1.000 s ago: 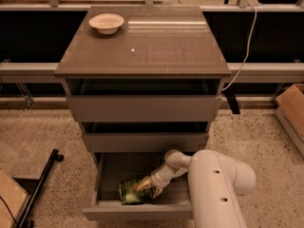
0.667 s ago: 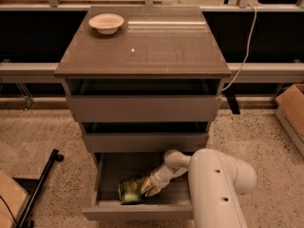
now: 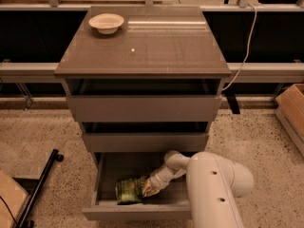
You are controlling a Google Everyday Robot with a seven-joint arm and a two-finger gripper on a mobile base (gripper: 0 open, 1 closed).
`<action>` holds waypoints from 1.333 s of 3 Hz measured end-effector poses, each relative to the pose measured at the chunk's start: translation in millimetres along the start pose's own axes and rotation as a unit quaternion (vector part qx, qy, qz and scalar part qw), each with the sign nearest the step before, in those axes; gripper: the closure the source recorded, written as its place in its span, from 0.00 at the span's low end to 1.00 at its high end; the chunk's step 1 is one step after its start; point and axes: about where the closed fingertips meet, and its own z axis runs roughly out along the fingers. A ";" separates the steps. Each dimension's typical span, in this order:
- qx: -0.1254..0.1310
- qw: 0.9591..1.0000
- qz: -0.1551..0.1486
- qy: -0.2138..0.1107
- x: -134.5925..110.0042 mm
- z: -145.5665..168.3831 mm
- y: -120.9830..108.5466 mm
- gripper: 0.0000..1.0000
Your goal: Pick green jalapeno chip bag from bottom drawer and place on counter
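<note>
So we've got the gripper (image 3: 148, 189) down inside the open bottom drawer (image 3: 137, 212), right up against the right edge of the green bag (image 3: 127, 190) lying on the drawer floor, though we can't tell if it's actually clamped on, and a bowl (image 3: 106, 23) sits back-left on the tabletop (image 3: 156, 46).

Glossy counter (image 3: 161, 51), crinkled glossy chip bag (image 3: 127, 190), gripper (image 3: 147, 190) in bottom drawer (image 3: 137, 213)

Claw (image 3: 146, 190) slightly lower in bottom drawer (image 3: 135, 213)
</note>
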 end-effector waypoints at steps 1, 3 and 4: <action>0.007 1.000 -0.008 -0.021 -3.1 -22.1 5.7 1.00; 0.073 0.992 -0.054 -0.087 32.9 -146.5 22.4 1.00; 0.090 0.989 -0.079 -0.088 89.7 -215.5 25.7 1.00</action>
